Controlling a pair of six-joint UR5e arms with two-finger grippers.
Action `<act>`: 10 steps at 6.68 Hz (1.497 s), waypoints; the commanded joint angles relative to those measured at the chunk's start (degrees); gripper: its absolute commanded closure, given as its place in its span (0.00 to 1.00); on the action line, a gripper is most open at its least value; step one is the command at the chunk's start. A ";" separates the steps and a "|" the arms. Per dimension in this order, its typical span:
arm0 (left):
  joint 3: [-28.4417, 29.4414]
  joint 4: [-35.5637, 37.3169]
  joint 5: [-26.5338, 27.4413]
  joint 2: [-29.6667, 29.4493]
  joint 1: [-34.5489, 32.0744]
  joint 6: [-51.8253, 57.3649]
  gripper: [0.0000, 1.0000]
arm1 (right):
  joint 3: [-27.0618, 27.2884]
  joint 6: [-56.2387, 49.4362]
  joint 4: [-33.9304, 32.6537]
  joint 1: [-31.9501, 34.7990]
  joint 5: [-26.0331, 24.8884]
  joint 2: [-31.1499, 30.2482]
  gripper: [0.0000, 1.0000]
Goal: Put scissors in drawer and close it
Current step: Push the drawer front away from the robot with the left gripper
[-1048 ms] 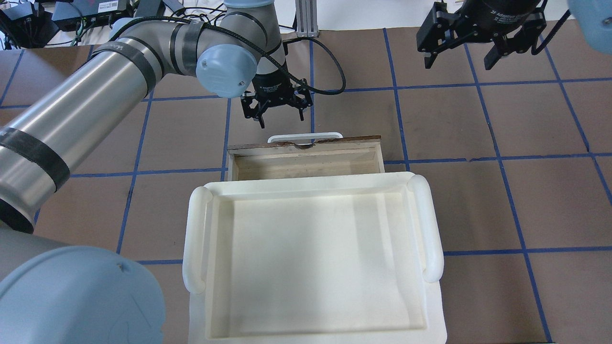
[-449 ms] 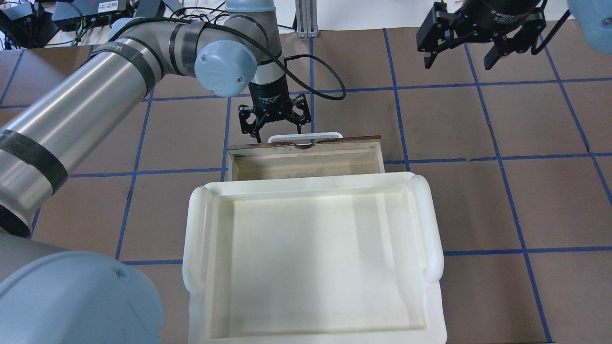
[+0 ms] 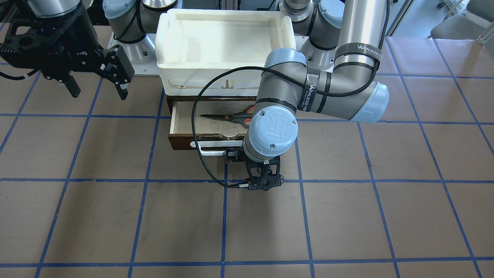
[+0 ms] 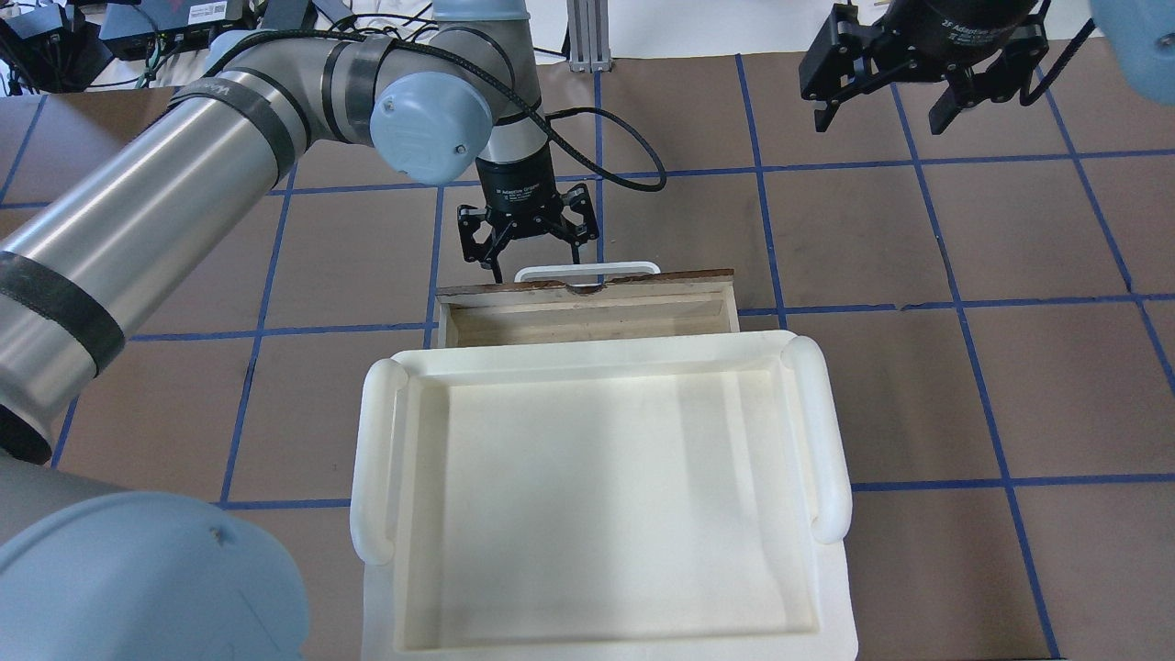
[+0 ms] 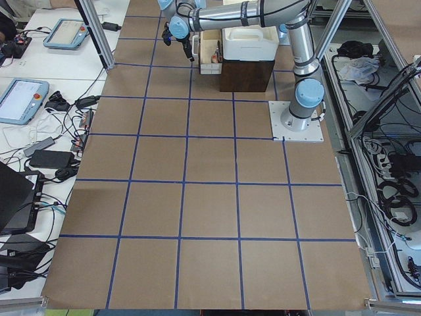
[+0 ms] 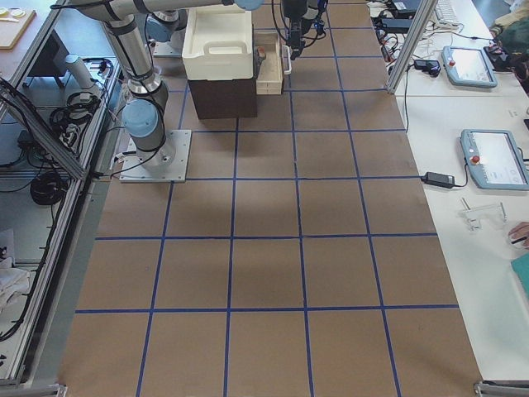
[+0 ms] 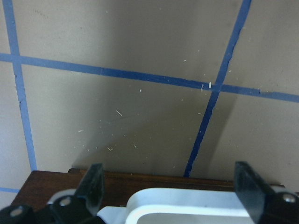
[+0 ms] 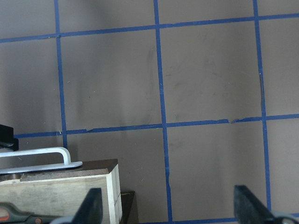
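Scissors (image 3: 231,115) in drawer (image 3: 185,141). Left gripper (image 4: 537,257), jaws wide, now at white handle (image 4: 587,272); drawer nudged inward, closing begun. Right gripper (image 4: 881,119) wide, idle.

You had grey, orange-lined scissors (image 3: 227,116) in a pale drawer (image 3: 181,141) fronted dark brown with a white handle (image 3: 216,143), on a brown, blue-gridded table (image 3: 115,216).

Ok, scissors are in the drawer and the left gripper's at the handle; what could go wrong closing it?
1. The left gripper is open and sits off-centre, toward the robot's left, at the white handle. A push there may skew the drawer and jam it.
2. A finger could snag under the handle bar.
3. The scissors lie loose inside, so a hard shove might slide them.
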 commanded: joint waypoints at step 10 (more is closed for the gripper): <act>-4.00 -12.63 0.20 1.48 -0.82 -1.77 0.00 | 0.00 0.00 0.20 -0.09 -0.09 0.00 0.00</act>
